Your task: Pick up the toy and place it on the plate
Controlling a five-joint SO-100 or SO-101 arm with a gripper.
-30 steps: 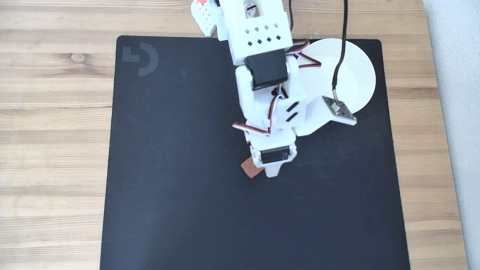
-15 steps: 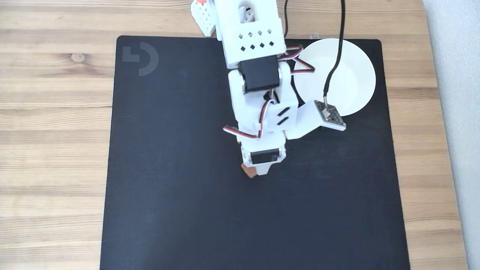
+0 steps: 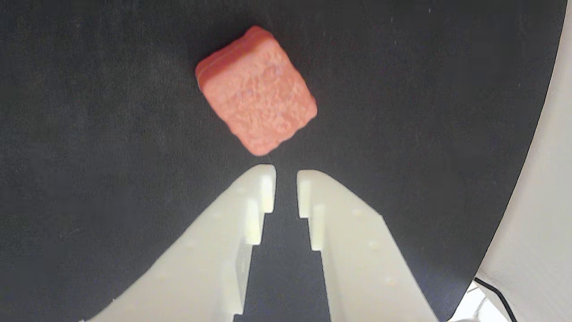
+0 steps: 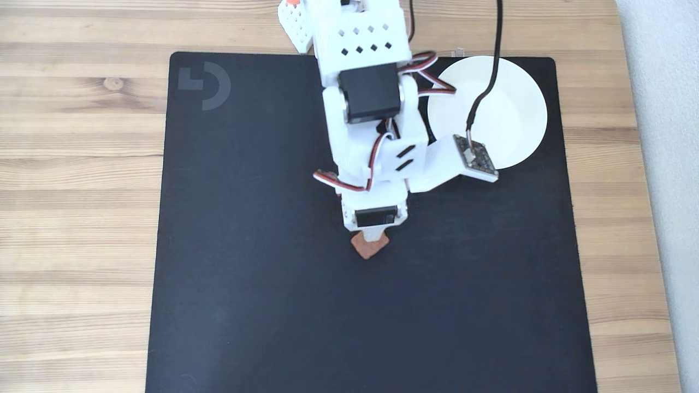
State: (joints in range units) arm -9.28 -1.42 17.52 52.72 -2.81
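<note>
Black mat (image 4: 262,284) lies flat on light wood-grain tabletop (image 4: 76,180); faint grey logo (image 4: 205,84) at the mat's upper left corner in fixed view. Pale surface (image 4: 663,164) runs along the tabletop's right edge.

Mat (image 4: 246,273) bare around toy (image 3: 257,91) (plate (image 4: 513,109) apart, seemingly).

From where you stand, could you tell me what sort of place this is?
Probably a home or hobby desk: a light wooden table with a black desk mat bearing a logo, and a white 3D-printed arm beside a pale wall.
</note>
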